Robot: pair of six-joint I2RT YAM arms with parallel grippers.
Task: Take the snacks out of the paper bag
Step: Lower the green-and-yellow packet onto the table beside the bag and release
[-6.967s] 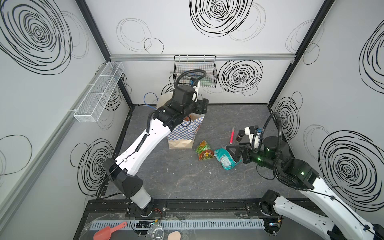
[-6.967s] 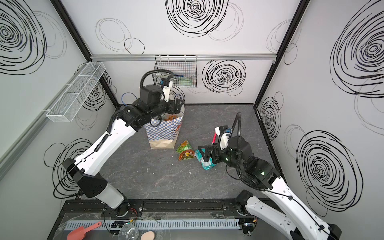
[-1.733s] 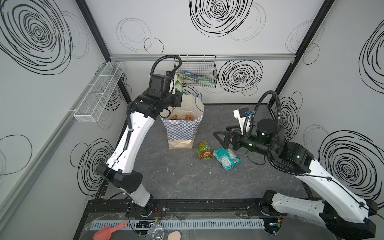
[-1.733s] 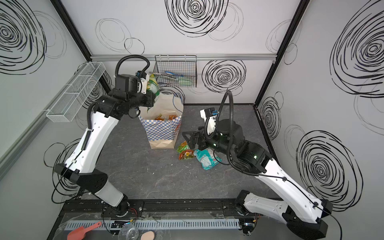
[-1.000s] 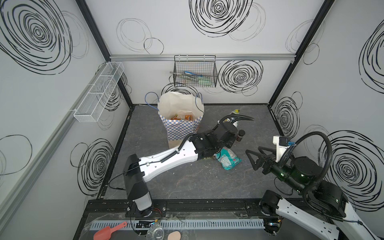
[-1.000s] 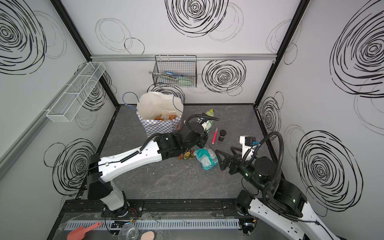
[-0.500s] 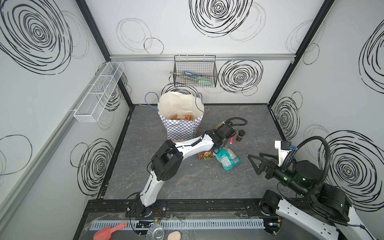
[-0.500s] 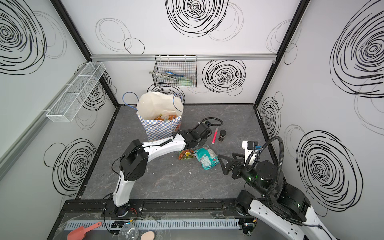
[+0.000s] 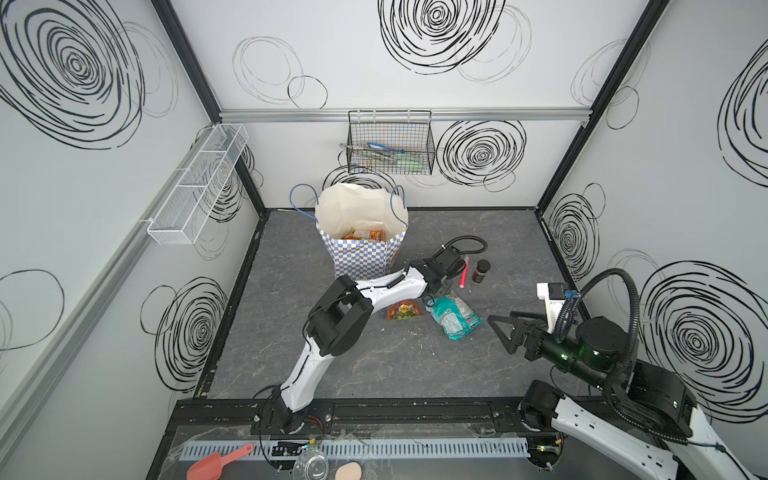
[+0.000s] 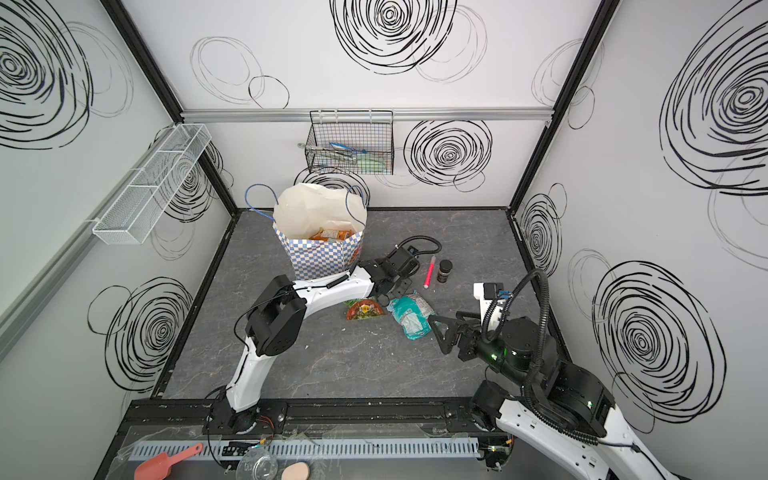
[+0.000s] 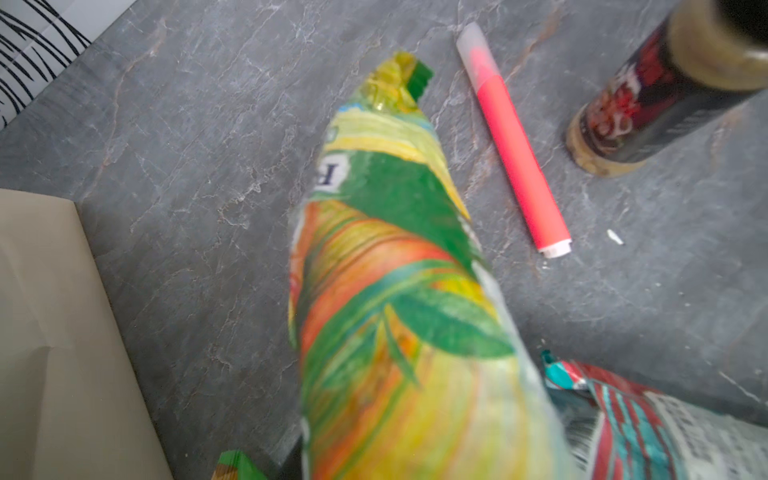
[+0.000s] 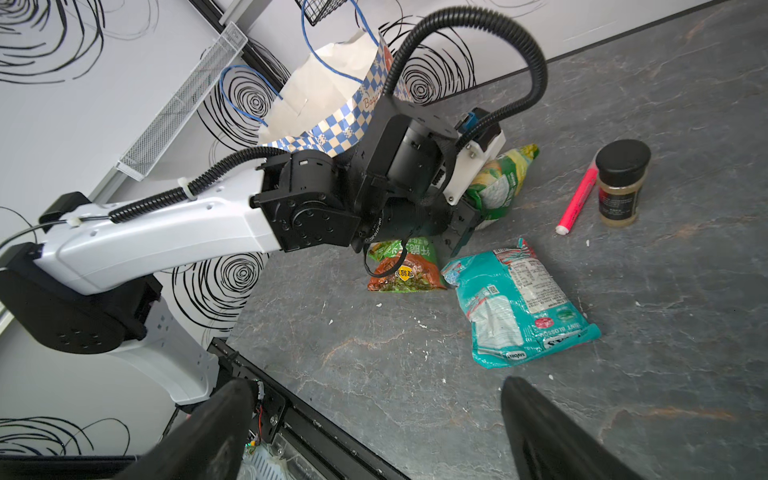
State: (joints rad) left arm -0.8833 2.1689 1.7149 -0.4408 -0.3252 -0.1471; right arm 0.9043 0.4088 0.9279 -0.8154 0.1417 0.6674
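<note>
The paper bag [image 9: 361, 257] [image 10: 320, 259] [image 12: 332, 120] stands upright at the back, with orange snacks [image 9: 363, 235] [image 10: 330, 235] showing inside. My left gripper [image 9: 438, 291] [image 10: 392, 291] [image 12: 461, 224] is low over the table right of the bag, letting go of a green and yellow snack packet [image 11: 395, 270] [image 12: 498, 183] whose far end touches the table. An orange-green packet [image 9: 402, 311] [image 12: 405, 270] and a teal packet [image 9: 455, 316] [image 12: 519, 303] lie beside it. My right gripper [image 9: 505, 332] [image 10: 440, 332] [image 12: 374, 384] hangs open and empty near the teal packet.
A red marker [image 9: 463, 272] [image 11: 515, 153] and a small dark jar [image 9: 482, 271] [image 12: 621, 183] are just right of the left gripper. A wire basket [image 9: 390, 143] hangs on the back wall and a white mesh shelf [image 9: 195, 187] on the left wall.
My left arm has brought the green packet from above the bag down to the table right of it. The right arm has drawn back toward the front right, open.
</note>
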